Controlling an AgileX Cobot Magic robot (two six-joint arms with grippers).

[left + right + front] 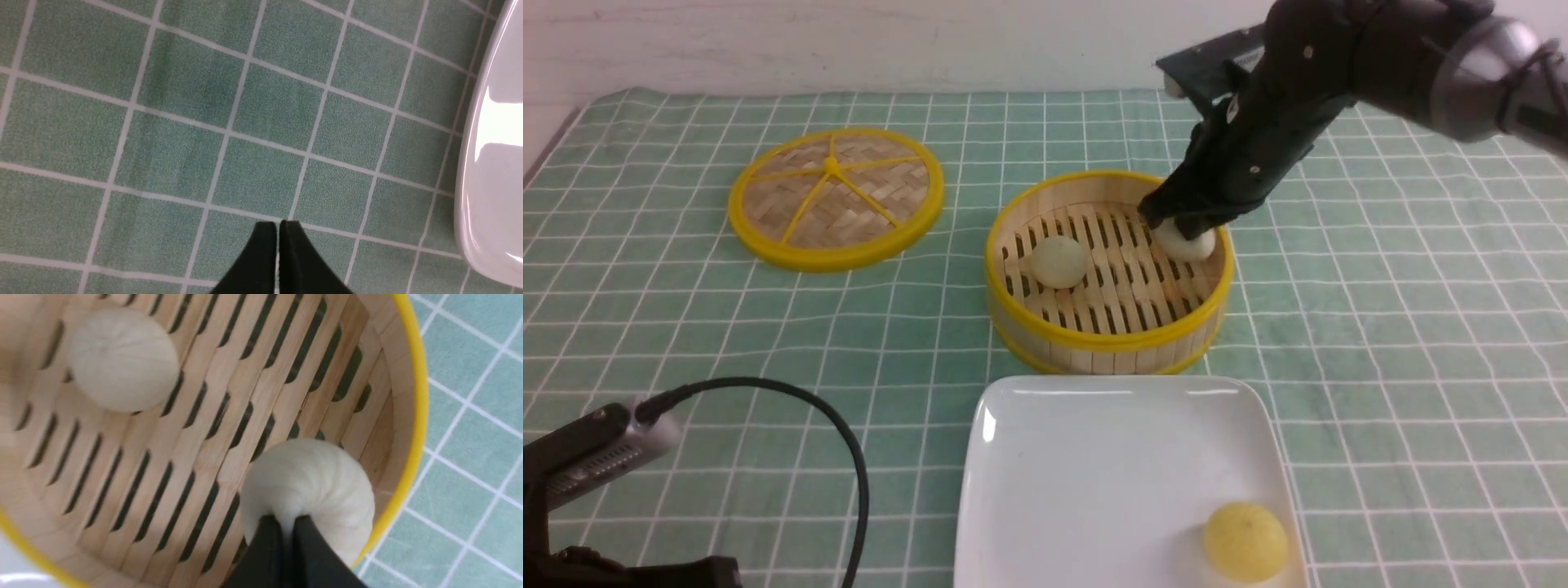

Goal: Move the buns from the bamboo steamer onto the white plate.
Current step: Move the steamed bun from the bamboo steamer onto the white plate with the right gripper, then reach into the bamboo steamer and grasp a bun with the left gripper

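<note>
While the right claw (288, 522) is pinching shut on a small fold atop one bun (314, 482), that bun is sitting by the right wall of the bamboo steamer (1094, 356), the other bun (1059, 261) lying apart to its left. Both are looking soft and light, so a pinch is risking a slip; gripping around the middle is seeming safer. The left claw (278, 225) is hanging closed beside the white plate (1094, 474).
</note>
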